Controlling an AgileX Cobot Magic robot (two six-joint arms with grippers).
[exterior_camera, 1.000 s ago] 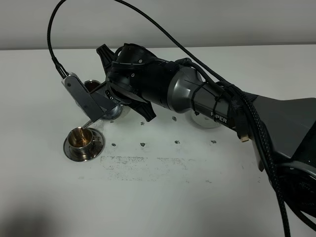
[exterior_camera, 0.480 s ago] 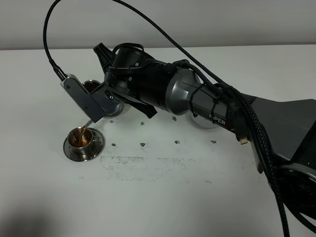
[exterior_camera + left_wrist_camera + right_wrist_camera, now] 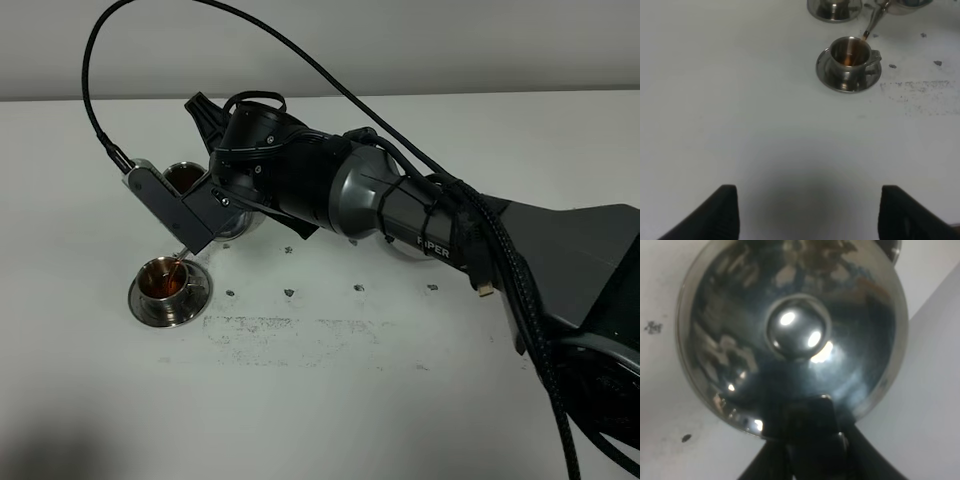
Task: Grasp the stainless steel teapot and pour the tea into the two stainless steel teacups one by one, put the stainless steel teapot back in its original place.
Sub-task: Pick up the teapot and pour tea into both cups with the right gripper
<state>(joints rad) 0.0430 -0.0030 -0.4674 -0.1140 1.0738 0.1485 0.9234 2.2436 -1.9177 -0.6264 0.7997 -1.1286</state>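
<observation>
My right gripper [image 3: 232, 205] reaches across to the left and is shut on the loop handle of the stainless steel teapot [image 3: 240, 224], which is tilted and mostly hidden under the arm. In the right wrist view the gripper [image 3: 806, 432] clamps the handle below the knobbed lid [image 3: 797, 327]. The thin spout [image 3: 180, 256] points into the near teacup [image 3: 164, 280] on its saucer [image 3: 195, 300], and reddish-brown tea [image 3: 162, 285] lies in it. The far teacup [image 3: 184, 176] stands behind. The left wrist view shows the near cup [image 3: 850, 52], spout [image 3: 872, 22] and far cup [image 3: 834, 7]. My left gripper [image 3: 810, 215] is open and empty, well short of the cups.
The white table [image 3: 330, 400] has small dark marks [image 3: 288, 292] and a scuffed patch [image 3: 290, 335] at its middle. My right arm [image 3: 420, 220] and its cable span the table from the right. The round steel disc is hidden behind the arm.
The right gripper has shifted slightly left and tipped the teapot further. Tea keeps running from the spout, and the near cup looks fuller and redder.
</observation>
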